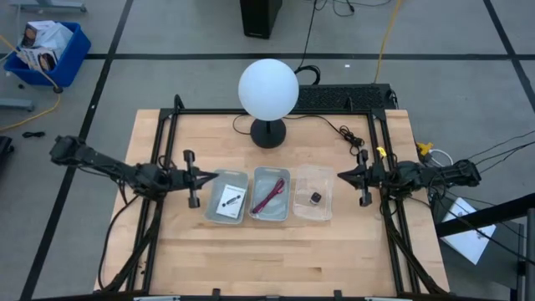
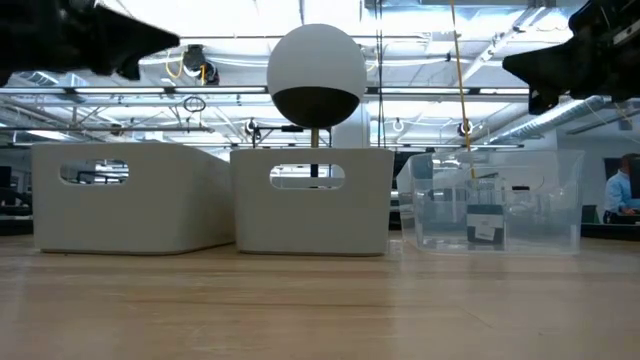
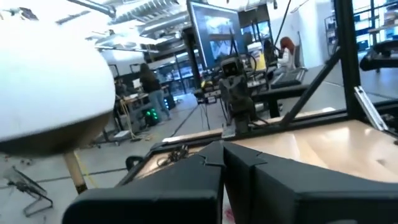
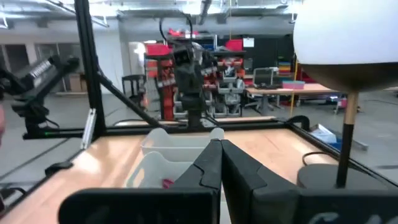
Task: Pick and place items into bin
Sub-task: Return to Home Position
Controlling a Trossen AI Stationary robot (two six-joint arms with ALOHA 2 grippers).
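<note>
High view: the left end effector, pinched shut and empty, sits near the card in a gray bin. The right end effector, also shut and empty, sits near the cube. The cord lies between them, its long axis crosswise to both.
Low view: both hang above the bins.
Wrist views: fingers meet, holding nothing.

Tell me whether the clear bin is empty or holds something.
Not empty. The high view shows a small black cube lying on the floor of the clear bin, inside its walls.
</note>
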